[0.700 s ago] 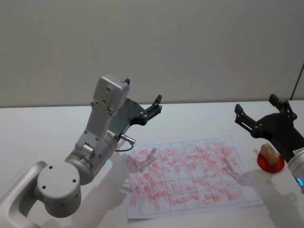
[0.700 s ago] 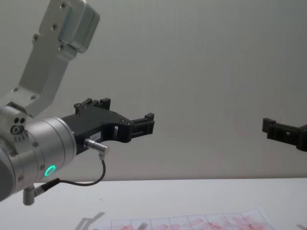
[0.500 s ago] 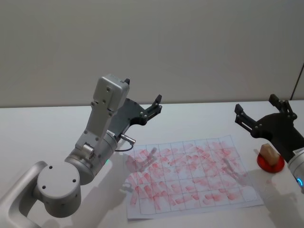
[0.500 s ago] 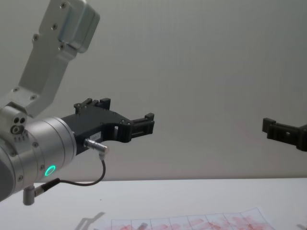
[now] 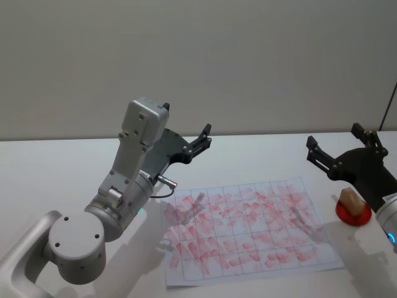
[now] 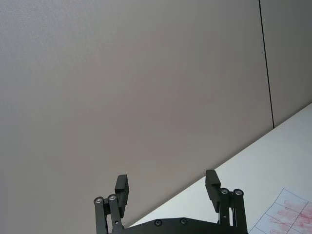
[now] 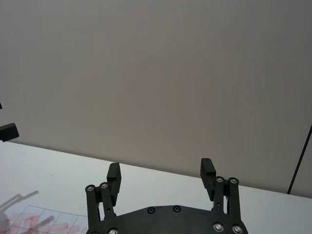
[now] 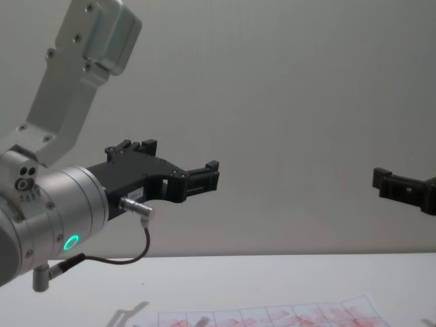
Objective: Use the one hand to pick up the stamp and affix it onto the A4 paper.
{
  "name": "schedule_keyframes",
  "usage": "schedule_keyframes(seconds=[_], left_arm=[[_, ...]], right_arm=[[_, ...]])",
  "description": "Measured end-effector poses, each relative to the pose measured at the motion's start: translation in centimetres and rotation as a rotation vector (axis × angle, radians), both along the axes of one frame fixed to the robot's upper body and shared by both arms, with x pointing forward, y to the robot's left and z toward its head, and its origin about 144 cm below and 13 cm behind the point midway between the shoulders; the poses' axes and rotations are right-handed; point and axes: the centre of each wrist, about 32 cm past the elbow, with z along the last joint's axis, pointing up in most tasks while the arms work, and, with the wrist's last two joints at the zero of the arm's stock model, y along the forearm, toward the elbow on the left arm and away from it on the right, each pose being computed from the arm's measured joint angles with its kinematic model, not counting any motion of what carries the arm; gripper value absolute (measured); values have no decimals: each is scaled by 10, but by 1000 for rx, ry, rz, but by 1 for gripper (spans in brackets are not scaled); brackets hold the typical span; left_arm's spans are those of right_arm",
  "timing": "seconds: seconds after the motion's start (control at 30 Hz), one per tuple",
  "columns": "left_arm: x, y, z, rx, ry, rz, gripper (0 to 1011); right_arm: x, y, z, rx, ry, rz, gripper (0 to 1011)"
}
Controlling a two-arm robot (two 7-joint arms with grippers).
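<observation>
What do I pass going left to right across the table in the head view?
The left arm's grey body, then the A4 paper, then the stamp on its red pad. The open left gripper overlaps the paper's left edge and the open right gripper overlaps the stamp, so I leave both out.

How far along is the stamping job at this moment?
Done: the A4 paper already carries red prints in its boxes. In hand: nothing. The stamp stands on a red pad right of the sheet, and the right gripper, open, hangs near it, off the table. The left gripper, open, is raised by the sheet's far left corner. Left: grasp the stamp and press it on the paper.
</observation>
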Motion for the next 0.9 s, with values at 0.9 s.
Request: schedule_keyframes(seconds=[0.9], left_arm=[[0, 0, 0, 0, 0, 0, 1001]], right_arm=[[-43, -27, -13, 15, 128, -77, 1001]])
